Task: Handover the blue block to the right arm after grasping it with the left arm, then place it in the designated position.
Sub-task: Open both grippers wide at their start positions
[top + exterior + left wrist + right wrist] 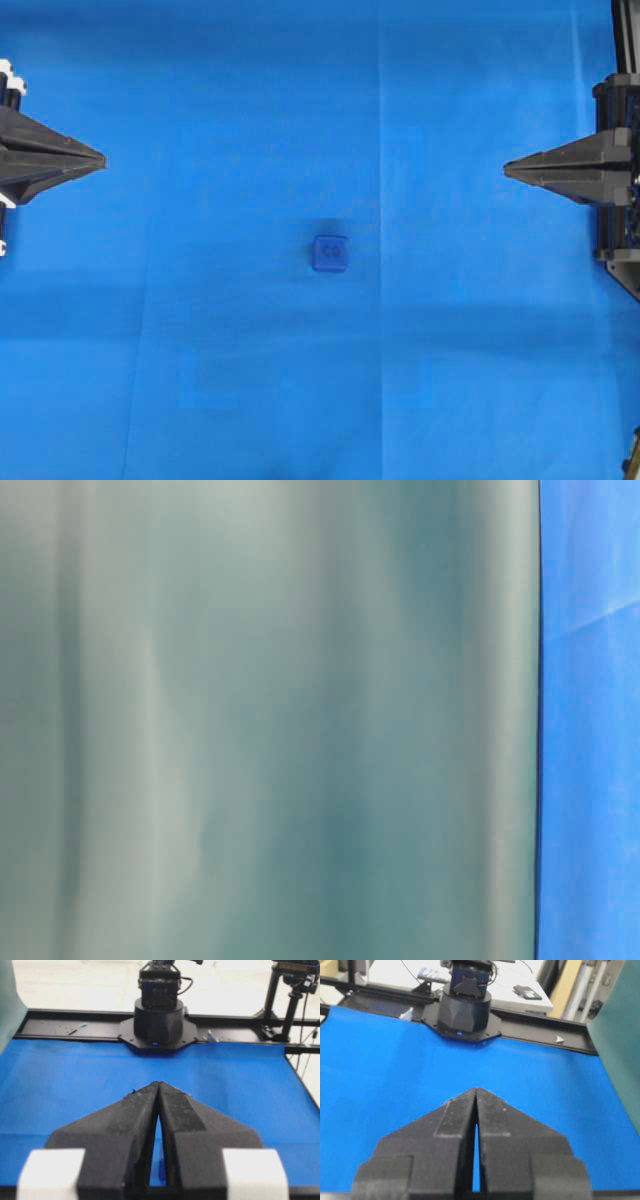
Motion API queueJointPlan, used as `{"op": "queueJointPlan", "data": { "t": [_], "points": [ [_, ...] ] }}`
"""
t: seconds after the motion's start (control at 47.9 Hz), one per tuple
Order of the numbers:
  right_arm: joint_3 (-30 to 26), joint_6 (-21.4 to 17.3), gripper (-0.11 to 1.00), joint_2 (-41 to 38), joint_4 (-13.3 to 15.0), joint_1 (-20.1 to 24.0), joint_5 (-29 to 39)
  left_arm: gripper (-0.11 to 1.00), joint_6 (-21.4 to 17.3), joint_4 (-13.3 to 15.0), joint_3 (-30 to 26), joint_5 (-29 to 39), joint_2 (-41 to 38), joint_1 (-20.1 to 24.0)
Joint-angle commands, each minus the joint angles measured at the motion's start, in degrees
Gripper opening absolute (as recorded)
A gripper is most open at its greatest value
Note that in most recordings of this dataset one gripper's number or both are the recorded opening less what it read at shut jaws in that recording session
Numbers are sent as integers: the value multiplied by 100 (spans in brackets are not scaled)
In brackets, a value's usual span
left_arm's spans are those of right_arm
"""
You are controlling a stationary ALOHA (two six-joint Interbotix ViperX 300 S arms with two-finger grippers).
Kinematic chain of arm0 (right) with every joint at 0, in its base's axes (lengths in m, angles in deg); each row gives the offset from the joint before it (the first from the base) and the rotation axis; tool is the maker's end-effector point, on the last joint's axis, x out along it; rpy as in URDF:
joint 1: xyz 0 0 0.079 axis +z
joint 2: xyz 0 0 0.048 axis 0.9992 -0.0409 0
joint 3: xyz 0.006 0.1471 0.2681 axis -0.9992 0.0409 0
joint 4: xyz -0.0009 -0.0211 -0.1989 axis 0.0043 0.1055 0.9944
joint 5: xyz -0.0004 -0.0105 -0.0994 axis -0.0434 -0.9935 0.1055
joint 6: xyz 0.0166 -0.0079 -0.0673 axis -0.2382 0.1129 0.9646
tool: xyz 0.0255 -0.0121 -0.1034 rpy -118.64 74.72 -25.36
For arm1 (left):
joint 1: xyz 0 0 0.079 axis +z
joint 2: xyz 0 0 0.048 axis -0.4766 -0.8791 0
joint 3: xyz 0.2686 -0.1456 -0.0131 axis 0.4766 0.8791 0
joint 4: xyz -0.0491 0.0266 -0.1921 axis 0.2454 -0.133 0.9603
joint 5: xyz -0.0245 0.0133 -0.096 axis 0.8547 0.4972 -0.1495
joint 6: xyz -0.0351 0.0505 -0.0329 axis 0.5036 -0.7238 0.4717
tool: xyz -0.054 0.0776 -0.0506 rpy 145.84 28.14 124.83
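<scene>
The blue block [329, 254], a small dark-blue cube with faint letters on top, lies alone on the blue cloth near the middle of the overhead view. A sliver of the blue block [161, 1169] shows through the slit between the fingers in the left wrist view. My left gripper [103, 160] [158, 1084] sits at the far left, shut and empty, tips pointing right. Opposite it at the far right, my right gripper [506, 170] [476, 1090] is shut and empty too, tips pointing left. Both stand well away from the block.
Bright blue cloth [220, 360] covers the table. The right arm's base [156, 1020] stands at the cloth's far edge in the left wrist view, the left arm's base [465, 1007] in the right wrist view. A grey-green screen [270, 720] fills most of the table-level view.
</scene>
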Motion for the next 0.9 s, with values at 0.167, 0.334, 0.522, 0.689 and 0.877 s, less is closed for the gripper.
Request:
{"op": "queueJointPlan", "data": {
  "t": [0.167,0.334,0.522,0.689,0.877],
  "points": [
    [-141,-70,12,-44,-18,-18,-79,15,-18,-9,-97,-44,-70,18],
    [-141,-132,58,-70,-53,-18,-105,65,-35,-18,-97,-18,-88,18],
    [-141,-132,96,-97,-53,-70,-105,93,9,-18,-97,-18,-88,18],
    [-132,-132,97,-97,-53,-70,-105,93,9,-18,-97,-9,-88,18],
    [-132,-132,97,-176,-53,-70,-123,93,9,-18,-105,-53,-97,18]
  ]
}}
